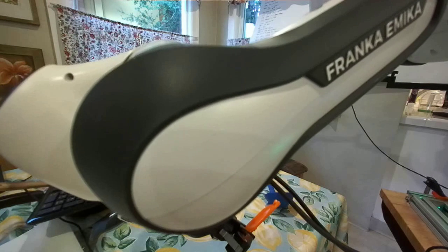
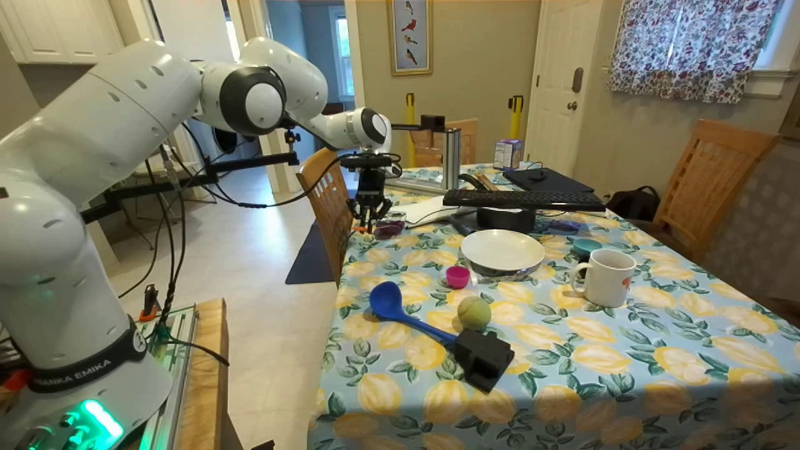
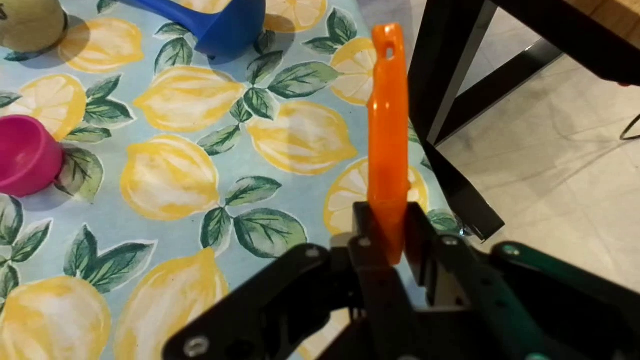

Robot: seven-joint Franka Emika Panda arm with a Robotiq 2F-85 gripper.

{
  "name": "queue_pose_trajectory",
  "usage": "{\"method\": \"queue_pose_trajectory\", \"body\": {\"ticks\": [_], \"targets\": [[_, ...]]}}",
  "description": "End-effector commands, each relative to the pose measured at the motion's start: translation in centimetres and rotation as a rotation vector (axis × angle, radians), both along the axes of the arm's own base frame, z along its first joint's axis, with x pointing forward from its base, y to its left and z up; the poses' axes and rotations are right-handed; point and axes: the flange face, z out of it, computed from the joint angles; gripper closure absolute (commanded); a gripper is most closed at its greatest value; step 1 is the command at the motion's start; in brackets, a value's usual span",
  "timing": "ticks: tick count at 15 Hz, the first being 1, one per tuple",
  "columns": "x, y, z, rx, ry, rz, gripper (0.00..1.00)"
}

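My gripper is shut on a long orange handle-like thing with a small hole at its far end. It is held above the tablecloth near the table's edge. The orange thing and the gripper show partly below the arm in an exterior view; the gripper also shows over the table's far left. A pink cup and a blue ladle lie on the table in the wrist view. A tennis ball is at its upper left corner.
A white bowl, a white mug, a teal cup and a black block stand on the table. A keyboard is behind the bowl. A dark purple container is close by the gripper. A wooden chair stands at the table's side.
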Motion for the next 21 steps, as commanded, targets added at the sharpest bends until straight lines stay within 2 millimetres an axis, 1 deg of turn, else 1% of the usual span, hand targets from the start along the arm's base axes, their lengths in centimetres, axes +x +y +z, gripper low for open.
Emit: {"method": "queue_pose_trajectory", "body": {"ticks": [1,7,14,17,21], "targets": [[1.0,0.6,-0.6,-0.018,-0.03,-0.003,0.95],[2.2,0.9,-0.5,-0.011,-0.049,0.0,0.95],[3.9,1.4,-0.9,0.019,-0.144,0.021,0.95],[3.9,1.6,-0.6,0.045,-0.175,0.029,0.95],[2.8,2.1,0.3,0.082,-0.184,0.041,0.95]]}}
